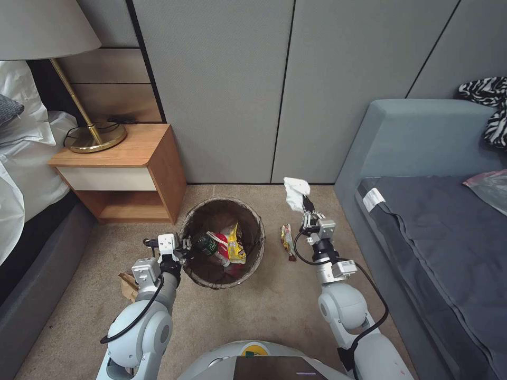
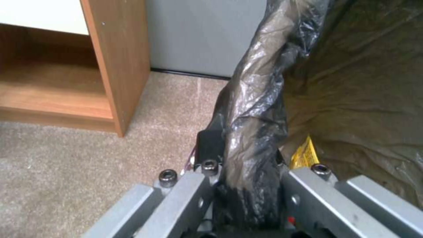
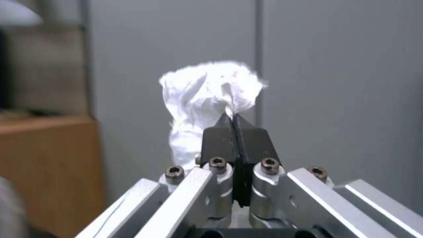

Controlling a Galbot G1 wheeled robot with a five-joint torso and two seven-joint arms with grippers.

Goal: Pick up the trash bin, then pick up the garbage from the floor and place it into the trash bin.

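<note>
Carpeted floor holds the trash bin (image 1: 222, 243), its lined rim pinched by the left end effector (image 1: 186, 248) at 9 o'clock, while the right end effector (image 1: 308, 207) (clamped on a white tissue (image 1: 296, 191)) hovers outside at 2 o'clock, so a thin grip risks dropping it short.

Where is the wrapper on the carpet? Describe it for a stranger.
Start at the grey sofa on the robot's right. On the carpet between it and the trash bin lies the snack wrapper: narrow, red-and-yellow, unlike the white tissue pinched in the right gripper.
</note>
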